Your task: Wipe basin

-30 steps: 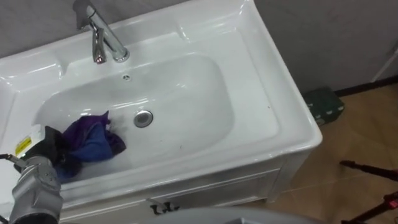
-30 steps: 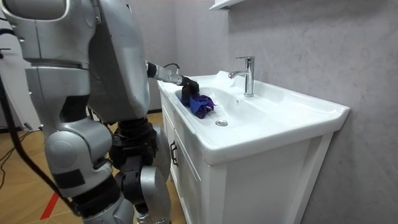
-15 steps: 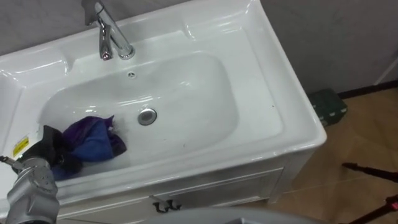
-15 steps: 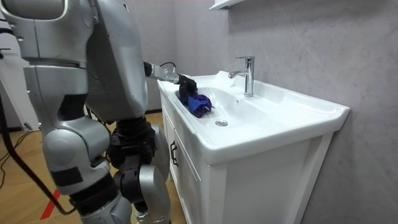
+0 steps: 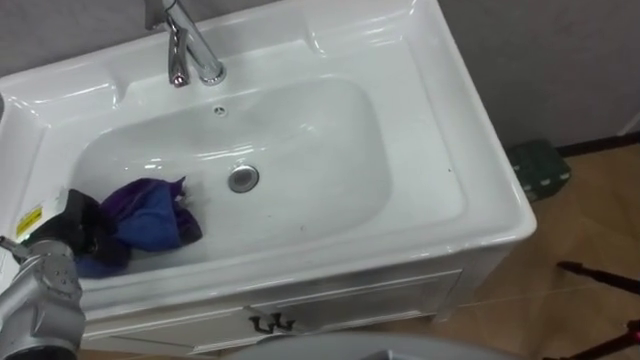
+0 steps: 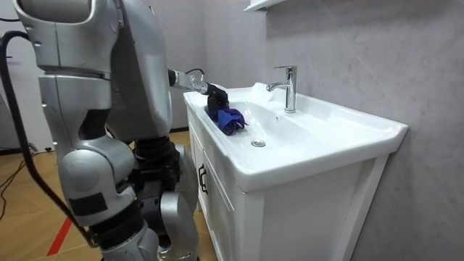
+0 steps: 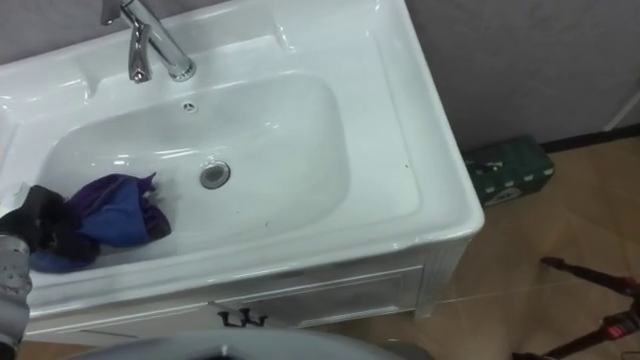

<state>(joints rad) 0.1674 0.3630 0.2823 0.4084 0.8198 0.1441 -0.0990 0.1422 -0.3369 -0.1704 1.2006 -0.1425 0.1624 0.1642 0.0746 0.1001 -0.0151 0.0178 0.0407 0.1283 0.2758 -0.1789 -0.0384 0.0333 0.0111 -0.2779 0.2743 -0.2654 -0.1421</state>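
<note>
I stand at the front of a white ceramic basin (image 5: 430,130) set on a white cabinet (image 5: 350,300), my left arm reaching over the near rim into the bowl. My left robot hand (image 5: 85,228), dark-fingered, is down at the bowl's left end, its fingers curled tight around one end of a crumpled purple-and-blue cloth (image 5: 150,215). The cloth lies bunched on the sloping bottom of the bowl, its free end pointing toward the round metal drain (image 5: 243,178) and lying just beside it without covering it. A chrome tap (image 5: 190,45) rises from the back ledge, its spout hanging over the rear of the bowl above a small overflow hole (image 5: 220,111). A little yellow sticker (image 5: 28,222) sits on the white housing of my left robot hand. A dark curved handle (image 5: 268,323) is fixed to the cabinet front below the bowl. To the right, on the wooden floor (image 5: 590,230) against the grey wall, sits a dark green box (image 5: 540,168), close to the basin. In the room view I am upright at the cabinet's corner, on that view's left, with the cloth and my robot hand at the bowl's far end.
</note>
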